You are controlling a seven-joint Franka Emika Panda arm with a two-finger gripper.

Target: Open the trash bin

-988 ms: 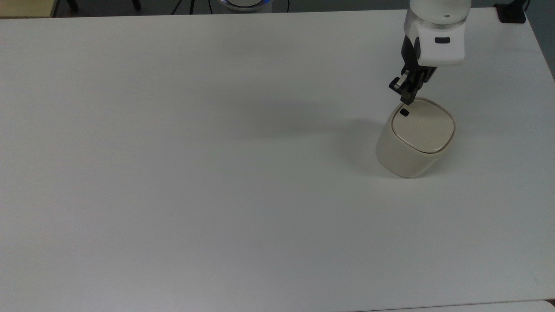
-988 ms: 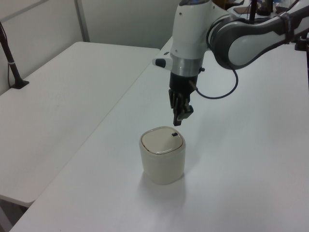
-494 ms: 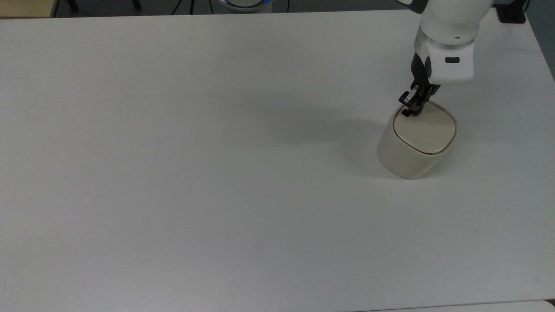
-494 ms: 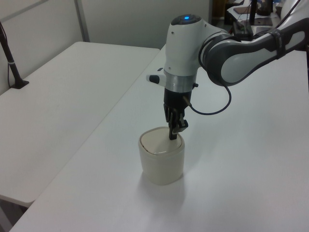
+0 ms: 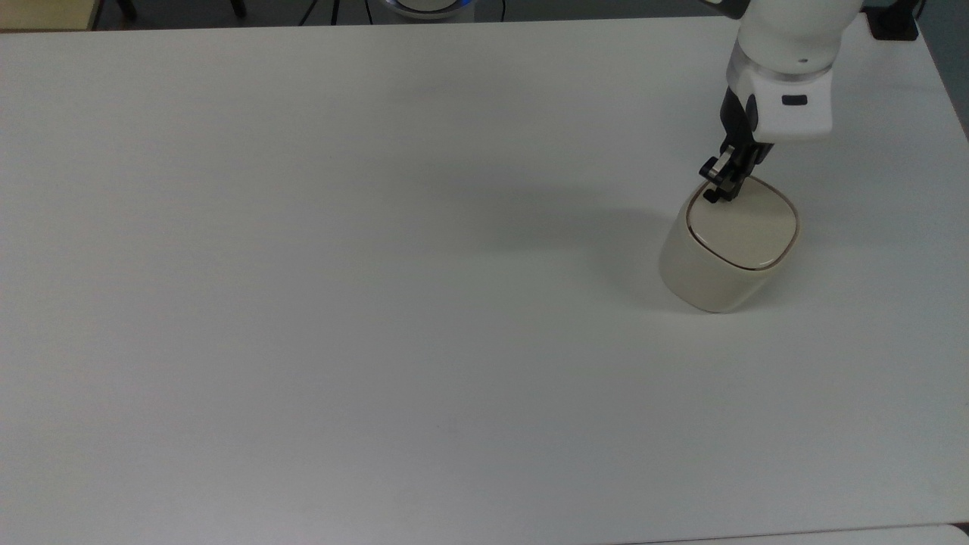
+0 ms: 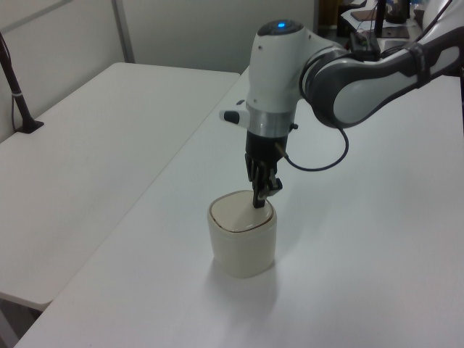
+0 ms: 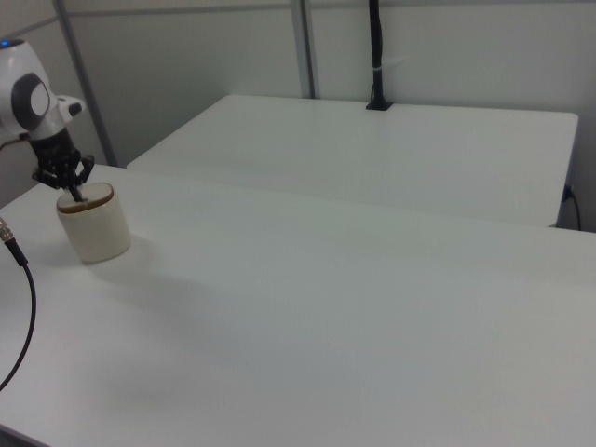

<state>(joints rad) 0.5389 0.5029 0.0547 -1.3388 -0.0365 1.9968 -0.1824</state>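
Two fingers pinched together, I see: my gripper (image 5: 711, 195) (image 6: 259, 204) (image 7: 73, 196) presses its tips on the trash bin (image 5: 723, 246) (image 6: 243, 243) (image 7: 93, 223) lid's rim corner, holding nothing. Lid flat, bin upright on the white table (image 5: 378, 265), directly beneath the arm.

A plain cream-beige rounded-square trash bin (image 5: 708, 265) with a same-coloured flat lid (image 5: 746, 227) edged by a thin dark seam sits on a plain matte white table (image 5: 303, 265), under a black two-finger gripper (image 5: 713, 191) on a glossy white-and-grey robot arm (image 6: 341, 72).
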